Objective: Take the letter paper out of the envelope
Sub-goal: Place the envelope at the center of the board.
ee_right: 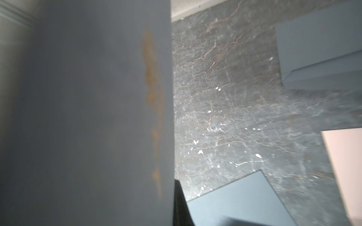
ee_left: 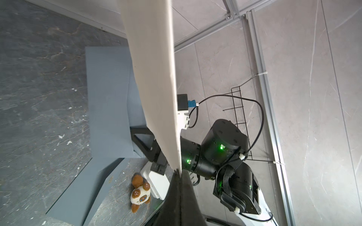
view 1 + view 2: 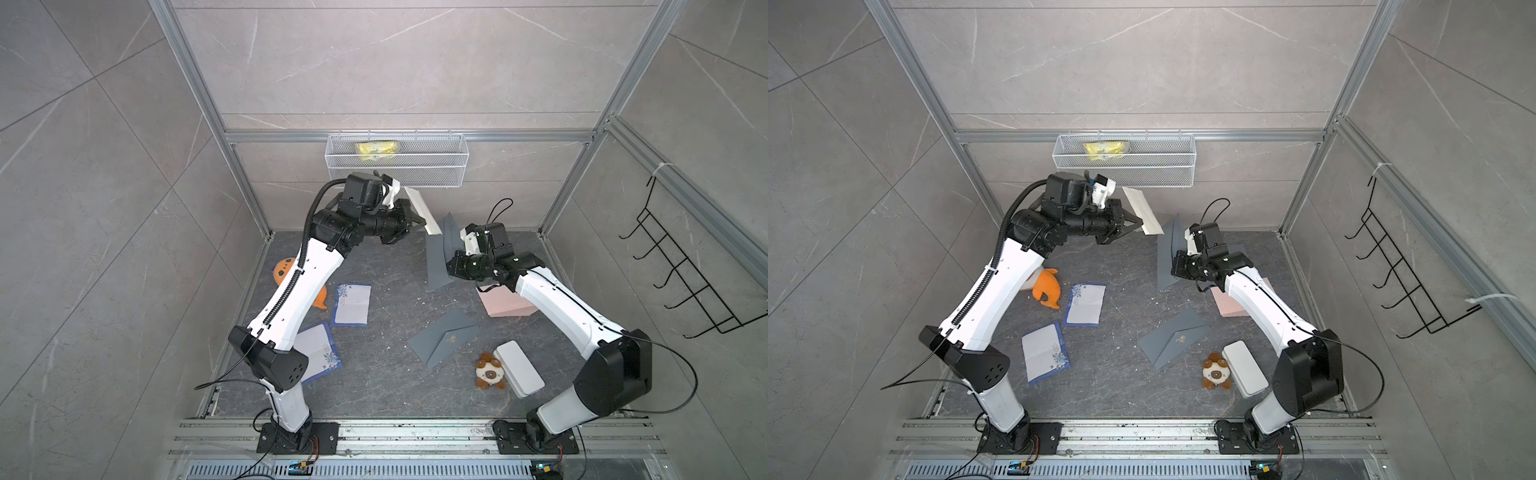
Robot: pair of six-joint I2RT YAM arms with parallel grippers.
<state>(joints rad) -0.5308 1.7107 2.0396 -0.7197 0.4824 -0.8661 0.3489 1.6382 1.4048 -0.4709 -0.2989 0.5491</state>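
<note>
Pinching the paper (image 3: 420, 208) near the counter's (image 3: 374, 374) far edge, the left end effector (image 3: 422, 224) holds it beside the upright envelope (image 3: 437, 262) in the right end effector (image 3: 451, 265). Risk: slim grip, paper may slip.

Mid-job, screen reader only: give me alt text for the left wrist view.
A cream letter paper, pinched in the shut left hand, runs across the frame in front of the grey envelope that the right hand grips. A plush bear lies on the dark table.
</note>
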